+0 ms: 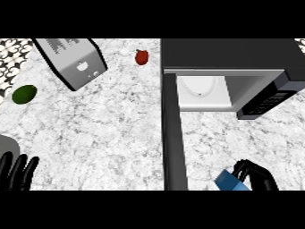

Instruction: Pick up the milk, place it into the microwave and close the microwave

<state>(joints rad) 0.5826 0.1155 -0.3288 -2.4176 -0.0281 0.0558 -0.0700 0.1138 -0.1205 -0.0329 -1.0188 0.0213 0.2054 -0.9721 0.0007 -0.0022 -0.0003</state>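
The milk (230, 180) shows as a blue carton corner at the lower right, near the view's bottom edge. My right hand (259, 175) is curled round it, fingers over the top, and the view's edge cuts off most of it. The microwave (237, 71) stands at the upper right with its cavity open and a white turntable (197, 87) inside. Its dark door (172, 134) swings out toward me, left of the milk. My left hand (10, 173) rests open at the lower left, fingers up.
A toaster (72, 62) lies tilted at the upper left. A green lime or avocado (24, 94) sits at the left, and a red fruit (141, 57) near the back. Marble counter spreads between the toaster and the door.
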